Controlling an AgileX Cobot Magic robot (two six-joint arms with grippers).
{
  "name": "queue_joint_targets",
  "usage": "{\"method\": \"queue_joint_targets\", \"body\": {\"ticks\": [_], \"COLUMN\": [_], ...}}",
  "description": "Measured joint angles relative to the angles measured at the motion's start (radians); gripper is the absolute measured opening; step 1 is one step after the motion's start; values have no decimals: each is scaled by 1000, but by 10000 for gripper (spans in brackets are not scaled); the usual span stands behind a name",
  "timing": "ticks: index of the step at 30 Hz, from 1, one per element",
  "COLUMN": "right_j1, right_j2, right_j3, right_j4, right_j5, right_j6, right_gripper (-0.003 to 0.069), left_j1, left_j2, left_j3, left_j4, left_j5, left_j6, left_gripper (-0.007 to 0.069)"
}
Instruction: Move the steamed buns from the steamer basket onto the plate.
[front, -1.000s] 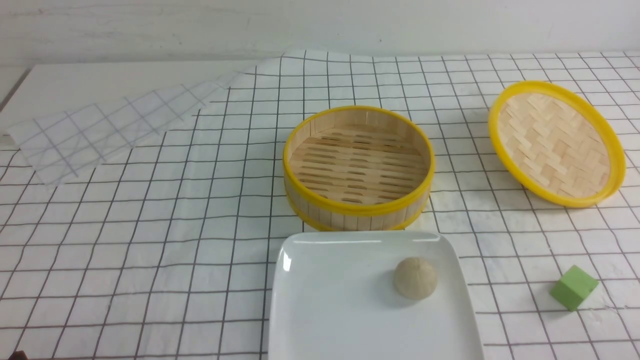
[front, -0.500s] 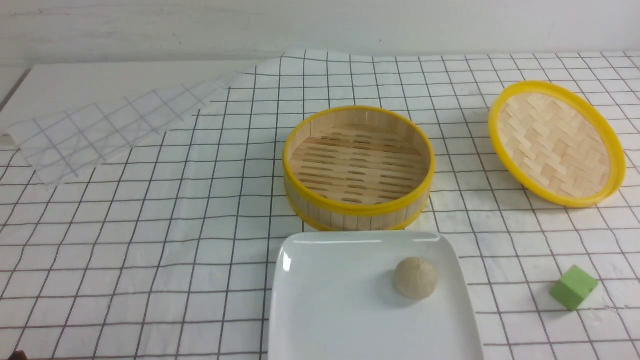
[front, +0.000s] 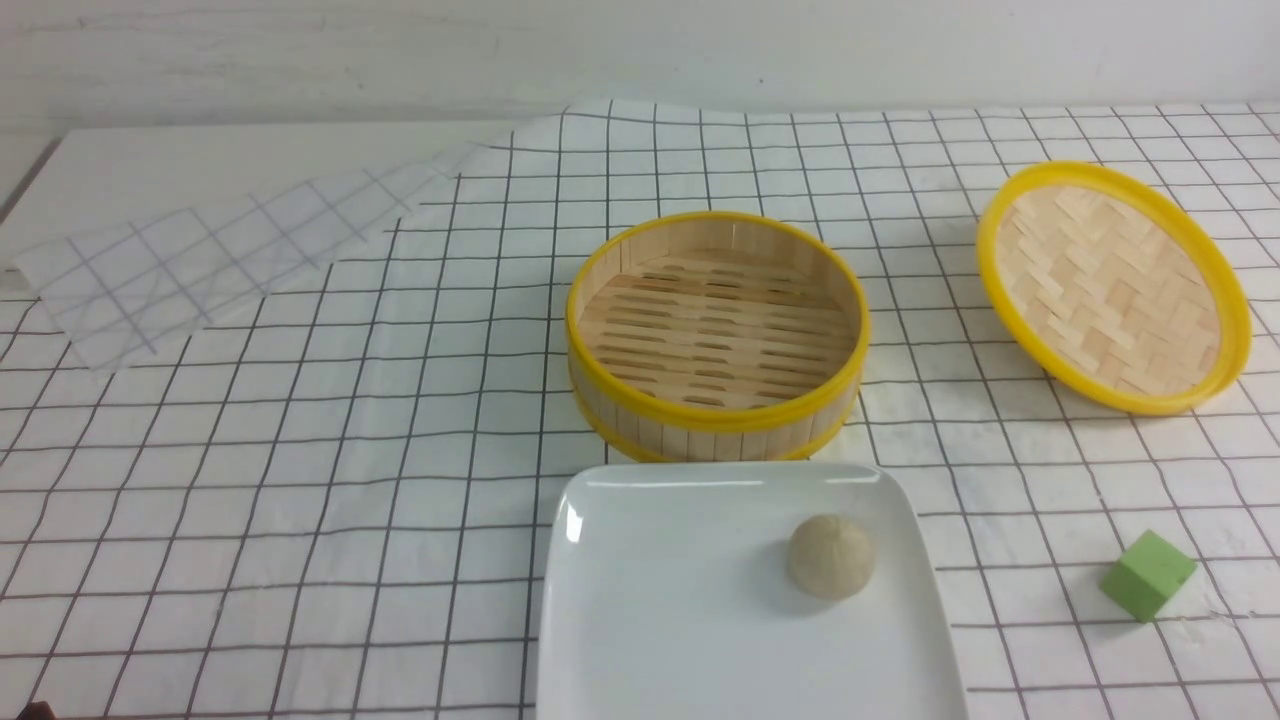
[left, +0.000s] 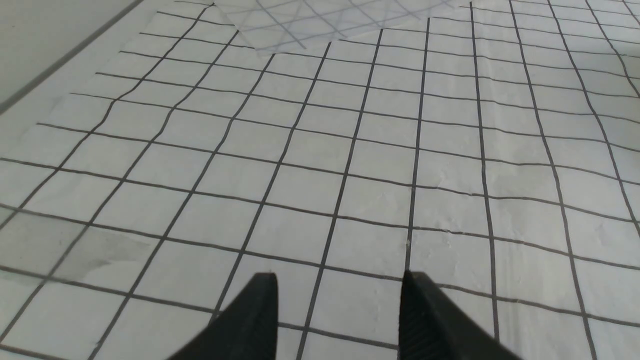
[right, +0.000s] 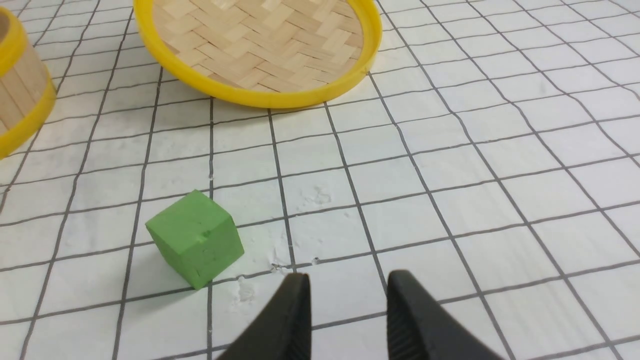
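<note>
Checked cloth (front: 300, 450) covers the surface (front: 200, 160); the steamed bun (front: 830, 557) rests on the plate (front: 660, 600) beside the steamer basket (front: 716, 425). Both the left gripper (left: 340, 275) and the right gripper (right: 348, 274) stand spread.

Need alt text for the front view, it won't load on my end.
One bun sits on the white plate nearest the camera, toward its right side. Behind the plate the basket stands empty; a lid lies far right and a green cube right of the plate, all on a checked cloth.

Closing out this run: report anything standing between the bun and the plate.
Nothing visible does: the steamed bun already sits on the plate, and the steamer basket behind it is empty.
</note>
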Motion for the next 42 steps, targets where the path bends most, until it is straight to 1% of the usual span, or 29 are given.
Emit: {"method": "queue_joint_targets", "body": {"ticks": [23, 30, 42], "right_j1": [0, 42, 80], "right_j2": [0, 0, 0], "right_j3": [0, 0, 1], "right_j4": [0, 0, 0], "right_j5": [-1, -2, -5], "right_j6": [0, 0, 0], "right_gripper": [240, 240, 240], "left_j1": [0, 0, 0], "left_j2": [0, 0, 0], "left_j3": [0, 0, 0], "left_j4": [0, 0, 0], "left_j5": [0, 0, 0], "left_j6": [0, 0, 0], "left_gripper": [354, 353, 353]}}
